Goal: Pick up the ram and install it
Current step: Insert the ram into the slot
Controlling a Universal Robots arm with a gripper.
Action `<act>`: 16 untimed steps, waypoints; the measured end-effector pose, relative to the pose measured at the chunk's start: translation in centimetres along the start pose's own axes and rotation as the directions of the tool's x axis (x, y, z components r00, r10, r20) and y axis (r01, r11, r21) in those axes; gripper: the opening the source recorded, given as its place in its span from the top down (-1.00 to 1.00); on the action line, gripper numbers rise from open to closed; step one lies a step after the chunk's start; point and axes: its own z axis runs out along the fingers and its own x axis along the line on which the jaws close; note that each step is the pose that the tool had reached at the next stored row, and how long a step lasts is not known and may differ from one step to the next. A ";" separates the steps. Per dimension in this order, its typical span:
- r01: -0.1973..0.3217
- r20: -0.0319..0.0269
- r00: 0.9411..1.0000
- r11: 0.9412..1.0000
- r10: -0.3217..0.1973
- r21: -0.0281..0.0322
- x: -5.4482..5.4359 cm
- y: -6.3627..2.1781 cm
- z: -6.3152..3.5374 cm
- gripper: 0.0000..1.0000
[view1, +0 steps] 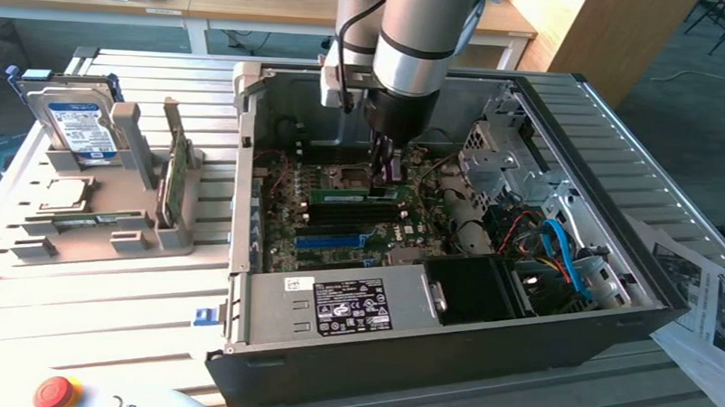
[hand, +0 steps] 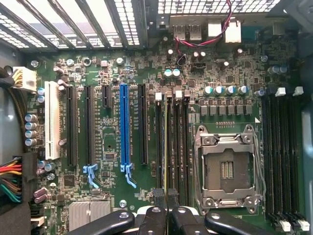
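1. Sitting closest in the exterior view, a red button (view1: 56, 392) shows at the near edge, in front of the corner of the open computer case (view1: 453, 374), which lies on a white slatted table (view1: 94, 303).
2. Just inside the case's near wall is the grey power supply (view1: 334, 307), with a black shroud (view1: 474, 289) touching it on the exterior view's right.
3. Beyond these the motherboard (view1: 283, 232) lies flat. The arm points straight down into the case, with the gripper (view1: 385, 179) over the memory slots.
4. In the wrist view its black fingers (hand: 158, 199) are drawn almost together, pinching the thin top edge of the ram (hand: 166, 147). The ram stands edge-on along a slot near the empty processor socket (hand: 227, 169). Whether it is pressed fully home I cannot tell.
5. On the exterior view's left, apart from the case, a grey holder (view1: 133, 209) carries a silver processor (view1: 59, 193) and another green stick (view1: 171, 165), which stands upright. Farther back in the holder stands a hard drive (view1: 78, 126).
6. Farthest off are wooden desks (view1: 261, 5).
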 end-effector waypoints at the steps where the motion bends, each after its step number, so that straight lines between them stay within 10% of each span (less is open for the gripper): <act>1: 0.004 0.000 1.000 1.000 -0.004 0.000 0.0 0.00 0.00 0.76; 16: 0.027 -0.001 1.000 1.000 -0.027 -0.002 0.1 -0.02 0.53 0.76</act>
